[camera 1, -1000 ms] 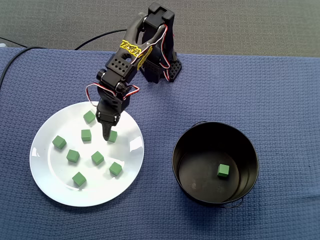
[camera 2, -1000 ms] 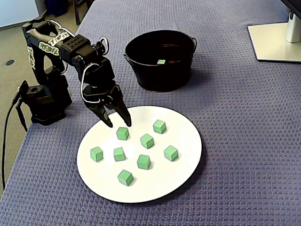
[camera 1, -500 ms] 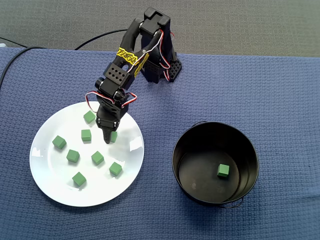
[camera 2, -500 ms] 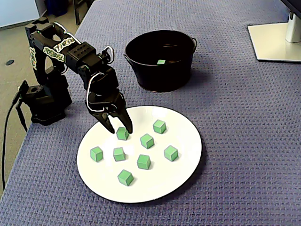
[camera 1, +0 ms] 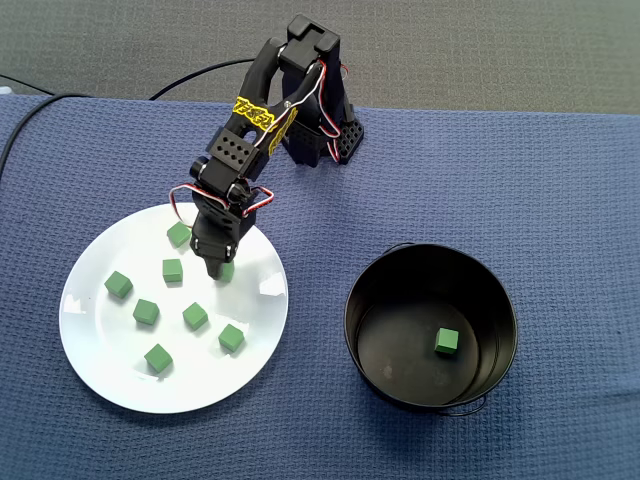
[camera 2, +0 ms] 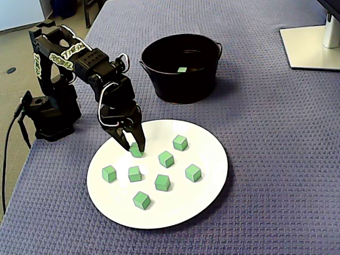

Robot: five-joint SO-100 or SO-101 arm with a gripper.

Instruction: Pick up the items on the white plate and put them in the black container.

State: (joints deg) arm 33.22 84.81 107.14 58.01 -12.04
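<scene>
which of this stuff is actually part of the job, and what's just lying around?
Job:
white plate
seven loose green cubes on it
eighth cube, fingers of the gripper closed on it
black container
cube already inside

Lying about:
white stand base
blue cloth underneath

Colours as I read them on both fixed feeds.

Round glossy white plate [camera 1: 100, 350]: plain, no pattern.

Small green cube [camera 2: 136, 152] at the black two-finger gripper [camera 2: 134, 148]: same flat green as the seven other cubes [camera 2: 166, 159] and the lone cube [camera 1: 446, 342] inside the round black metal container [camera 1: 380, 290].

Black plastic arm [camera 1: 235, 150]: yellow label [camera 1: 258, 108] with black lettering, red and white wires [camera 2: 100, 101].

Woven table cloth [camera 1: 500, 170]: blue-violet, fine waffle pattern.

Carpet [camera 1: 450, 50] beyond it: speckled grey.
</scene>
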